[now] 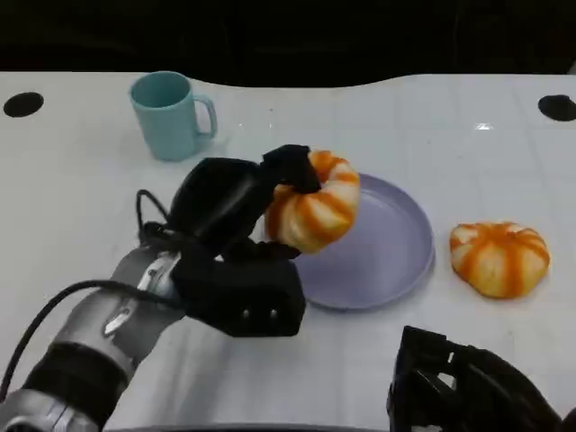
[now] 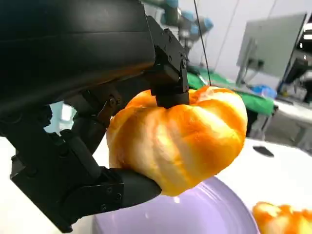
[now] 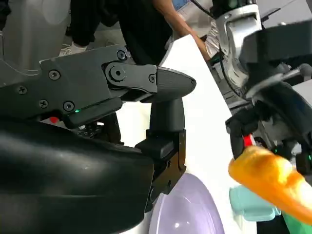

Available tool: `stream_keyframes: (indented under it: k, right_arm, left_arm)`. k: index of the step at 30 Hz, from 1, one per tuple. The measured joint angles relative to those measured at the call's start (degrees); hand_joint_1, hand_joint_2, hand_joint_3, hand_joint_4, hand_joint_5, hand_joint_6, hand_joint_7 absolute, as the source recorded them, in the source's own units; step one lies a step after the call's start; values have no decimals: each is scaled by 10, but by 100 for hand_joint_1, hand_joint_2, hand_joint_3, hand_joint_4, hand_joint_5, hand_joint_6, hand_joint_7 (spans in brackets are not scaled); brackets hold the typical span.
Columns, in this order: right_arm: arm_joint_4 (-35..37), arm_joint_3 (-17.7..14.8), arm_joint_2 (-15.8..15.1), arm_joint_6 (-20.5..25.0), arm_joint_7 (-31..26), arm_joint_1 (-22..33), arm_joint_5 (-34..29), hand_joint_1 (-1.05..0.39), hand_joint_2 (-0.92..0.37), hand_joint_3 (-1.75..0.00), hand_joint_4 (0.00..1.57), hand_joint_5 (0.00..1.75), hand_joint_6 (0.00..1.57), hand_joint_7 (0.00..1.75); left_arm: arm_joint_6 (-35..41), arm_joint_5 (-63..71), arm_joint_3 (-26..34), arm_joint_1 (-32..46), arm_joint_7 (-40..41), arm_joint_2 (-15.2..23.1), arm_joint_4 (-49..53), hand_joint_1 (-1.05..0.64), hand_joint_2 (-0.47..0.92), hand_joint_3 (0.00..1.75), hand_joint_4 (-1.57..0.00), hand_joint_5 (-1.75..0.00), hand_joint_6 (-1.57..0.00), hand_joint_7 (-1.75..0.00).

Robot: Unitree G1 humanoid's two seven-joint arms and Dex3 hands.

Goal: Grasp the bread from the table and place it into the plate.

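One bread (image 1: 312,204) held by left hand (image 1: 236,241) over plate (image 1: 396,247).

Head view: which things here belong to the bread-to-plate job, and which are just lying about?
Job:
- striped orange-and-white bread roll, gripped by the left hand
- round lilac plate, under it

Lying about:
- second striped orange-and-white roll on the white table
- teal mug
- right hand, idle

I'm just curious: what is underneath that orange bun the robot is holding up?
Under the bun, held by the left hand, lies the purple plate; its near-left rim is hidden by the hand and bun.
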Motion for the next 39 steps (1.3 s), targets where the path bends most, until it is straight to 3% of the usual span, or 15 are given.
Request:
stream_keyframes:
  k: [7, 12, 17, 18, 20, 21, 22, 23, 24, 26, 27, 28, 30, 34, 39]
  right_arm:
    - [-9, 0, -5, 0, 1, 6, 2, -54, -92, -47, 65, 175, 42, 175]
    - [-11, 0, -5, 3, 5, 7, 4, -54, -92, -46, 64, 175, 42, 174]
    - [-13, 2, -5, 3, 5, 10, 3, -54, -92, -44, 64, 175, 42, 172]
    - [-13, 2, -5, 3, 6, 11, 3, -54, -92, -42, 63, 175, 43, 171]
    - [-17, 4, -6, 3, 6, 13, 2, -54, -92, -41, 63, 175, 44, 171]
    - [-22, 5, -6, 3, 6, 14, 2, -55, -92, -40, 63, 175, 45, 171]
    - [-26, 6, -6, 4, 5, 14, 2, -55, -92, -40, 63, 175, 45, 171]
    - [-29, 6, -6, 5, 2, 14, 1, -56, -92, -39, 63, 175, 45, 171]
    - [-30, 7, -6, 6, 0, 15, 1, -56, -92, -39, 63, 175, 45, 171]
    - [-30, 8, -6, 7, -2, 15, 0, -54, -92, -40, 62, 175, 44, 170]
    - [-31, 9, -6, 7, -2, 15, 0, -54, -92, -41, 62, 175, 44, 170]
    - [-31, 9, -6, 7, -2, 15, 0, -54, -92, -41, 62, 175, 44, 170]
    - [-31, 10, -6, 7, -2, 16, -1, -54, -92, -42, 63, 175, 44, 170]
    - [-31, 11, -6, 7, -3, 16, -1, -53, -92, -42, 63, 175, 44, 170]
    - [-31, 11, -6, 7, -3, 15, -1, -54, -92, -42, 63, 175, 45, 170]
  left_arm:
    - [23, -6, -17, -51, -37, -40, 65, -30, 43, 127, -96, -175, -73, -173]
    - [34, -1, -30, -80, -37, -61, 118, -31, 44, 123, -95, -175, -76, -158]
    - [24, 1, -38, -102, -21, -67, 175, -28, 46, 121, -95, -175, -76, -170]
    - [22, 2, -39, -105, -17, -67, 183, -28, 52, 113, -89, -175, -76, -145]
    - [21, 7, -44, -111, -13, -67, 195, -29, 63, 93, -75, -172, -77, -110]
    - [21, 10, -48, -114, -12, -67, 199, -31, 75, 68, -68, -160, -78, -81]
    - [22, 14, -51, -115, -13, -66, 201, -32, 82, 53, -66, -155, -81, -66]
    - [22, 16, -54, -115, -14, -66, 201, -37, 88, 41, -60, -143, -74, -44]
    - [23, 18, -57, -115, -19, -65, 202, -39, 90, 36, -57, -137, -70, -34]
    - [26, 24, -65, -116, -27, -63, 201, -45, 92, 31, -53, -107, -60, -17]
    - [27, 29, -70, -116, -31, -61, 200, -53, 92, 32, -50, -83, -51, -8]
    - [29, 33, -76, -116, -35, -58, 199, -59, 92, 33, -49, -63, -44, -3]
    - [38, 41, -82, -116, -47, -54, 194, -66, 92, 35, -45, -43, -36, -1]
    - [57, 50, -90, -116, -66, -47, 183, -78, 92, 38, -38, -31, -29, 0]
    - [75, 62, -100, -117, -85, -38, 170, -79, 92, 39, -38, -29, -32, -2]
